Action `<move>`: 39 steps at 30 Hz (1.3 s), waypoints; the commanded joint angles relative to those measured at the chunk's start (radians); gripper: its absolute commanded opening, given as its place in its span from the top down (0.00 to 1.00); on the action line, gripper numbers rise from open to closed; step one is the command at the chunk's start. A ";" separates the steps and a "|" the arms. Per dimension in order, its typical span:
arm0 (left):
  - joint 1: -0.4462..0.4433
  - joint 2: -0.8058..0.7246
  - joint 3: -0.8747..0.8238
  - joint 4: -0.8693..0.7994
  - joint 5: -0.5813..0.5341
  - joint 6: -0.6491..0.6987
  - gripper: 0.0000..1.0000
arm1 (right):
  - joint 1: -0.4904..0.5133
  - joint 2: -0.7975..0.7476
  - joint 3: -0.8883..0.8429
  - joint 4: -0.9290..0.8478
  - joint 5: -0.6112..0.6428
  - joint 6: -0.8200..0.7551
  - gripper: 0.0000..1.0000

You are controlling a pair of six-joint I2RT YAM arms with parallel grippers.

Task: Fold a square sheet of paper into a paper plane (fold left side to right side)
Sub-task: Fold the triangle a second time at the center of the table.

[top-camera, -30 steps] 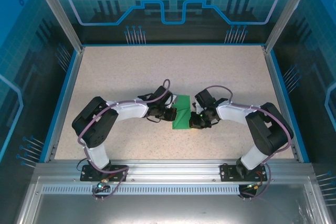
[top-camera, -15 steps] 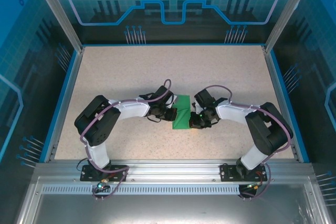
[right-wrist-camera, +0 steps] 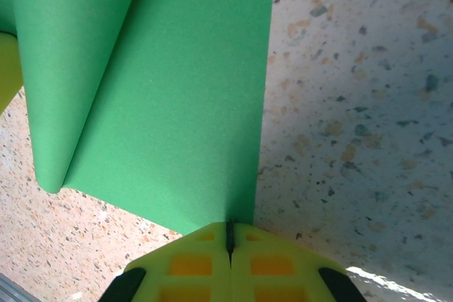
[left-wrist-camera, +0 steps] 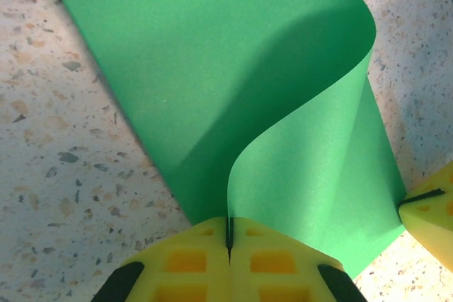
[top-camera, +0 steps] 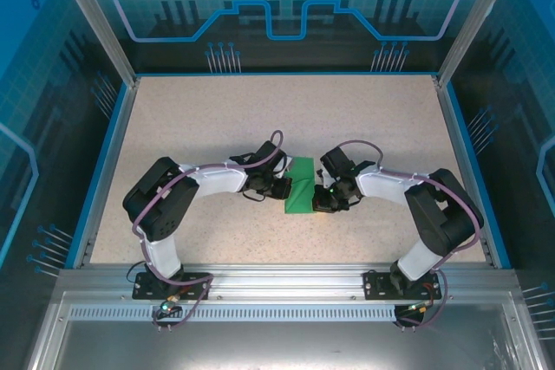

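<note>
Square sheet of paper (top-camera: 302, 186): sits about midway between the left and right edges of the worktop (top-camera: 286, 119), somewhat closer to the near edge than the far one, directly between the two grippers. Left gripper (top-camera: 282, 189): yellow fingertips are pressed together on the near corner of the sheet's top layer, and the left wrist view shows the green edge caught in the seam between them. From that pinch the paper rises and rolls over the flat part in a soft, rounded loop, with no crease set yet. Judgement: the sheet is already folded in half, and this corner has been drawn from the right side across to the left fold. Right gripper (top-camera: 323, 201): fingertips likewise closed, with the sheet's right edge running straight into their seam at the near end, and the paper there lies low against the worktop. Judgement: this grip acts as an anchor, so the sheet does not slide or rotate while the top corner is folded over. Fold judged partway done. Likely risk: edges meeting out of line, giving a skewed crease.
</note>
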 commanded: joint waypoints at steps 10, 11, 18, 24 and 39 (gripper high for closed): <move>0.011 0.013 0.038 -0.015 -0.019 0.021 1.00 | 0.022 0.030 0.013 -0.059 0.033 -0.007 1.00; 0.011 0.014 0.038 -0.016 -0.019 0.020 1.00 | 0.021 0.032 0.013 -0.060 0.033 -0.008 1.00; 0.012 0.023 0.040 -0.015 -0.020 0.020 1.00 | 0.024 0.036 0.018 -0.062 0.033 -0.009 1.00; 0.012 0.032 0.031 -0.020 -0.020 0.021 1.00 | 0.027 0.039 0.021 -0.066 0.036 -0.011 1.00; 0.012 0.066 0.022 -0.007 -0.004 0.022 1.00 | -0.018 -0.065 -0.002 0.073 -0.091 0.002 1.00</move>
